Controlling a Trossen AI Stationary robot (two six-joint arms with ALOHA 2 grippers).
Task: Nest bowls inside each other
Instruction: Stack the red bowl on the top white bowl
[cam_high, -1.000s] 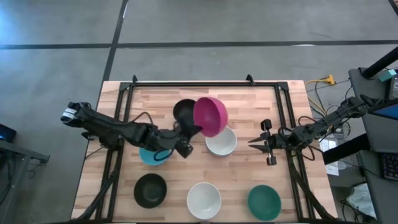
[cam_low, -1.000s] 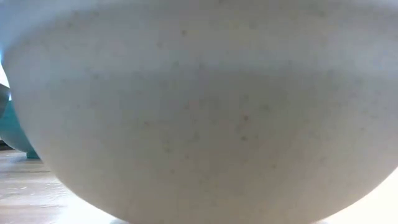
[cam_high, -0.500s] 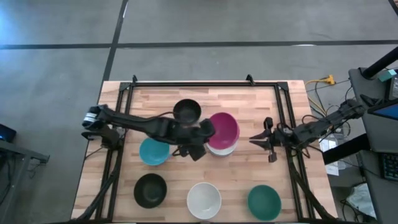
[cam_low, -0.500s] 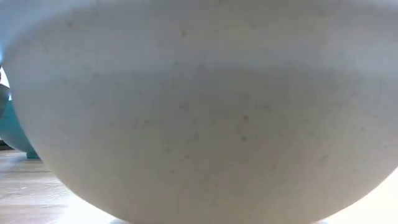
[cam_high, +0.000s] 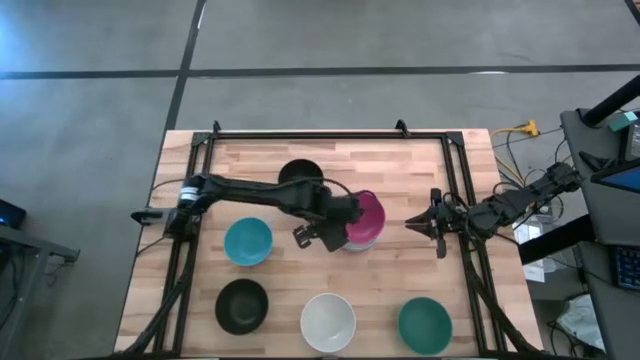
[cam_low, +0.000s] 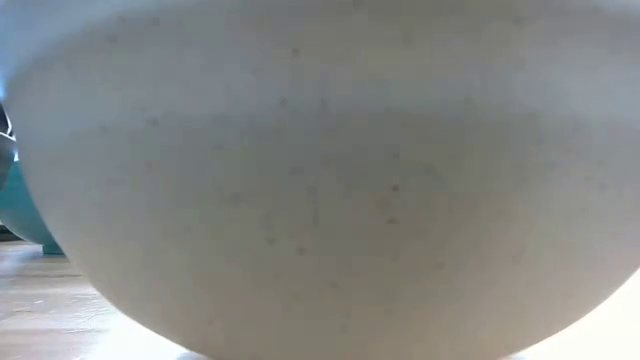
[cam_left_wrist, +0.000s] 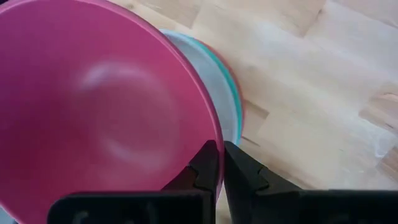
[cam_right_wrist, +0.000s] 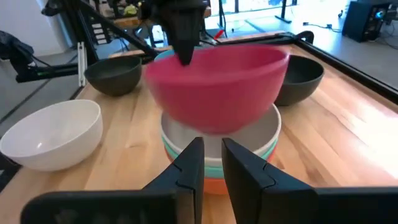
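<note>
From above we see the left end effector (cam_high: 322, 232) near the centre of the tabletop (cam_high: 400, 165), clamped on the rim of the magenta bowl (cam_high: 365, 216), which sits over a stack there. The stack's makeup is hidden in that view. The right wrist view shows it: a white bowl (cam_right_wrist: 217, 140), a teal bowl (cam_right_wrist: 214, 157) and an orange bowl (cam_right_wrist: 211, 180) nested beneath, with the magenta one tilted and not fully seated. The left wrist view confirms the fingers (cam_left_wrist: 208, 168) pinched together across the magenta rim.

Counting loose bowls from above, we find five: a black bowl (cam_high: 300, 178) at 12 o'clock of the tabletop, a light blue bowl (cam_high: 247, 241) at 9 o'clock, a second black bowl (cam_high: 241, 305) at 7 o'clock, a second white bowl (cam_high: 328, 321) at 6 o'clock and a dark green bowl (cam_high: 424, 325) at 5 o'clock. That white one fills the low view.

The right end effector (cam_high: 414, 222) waits at 3 o'clock, facing the stack, its fingers close together with a narrow gap.
</note>
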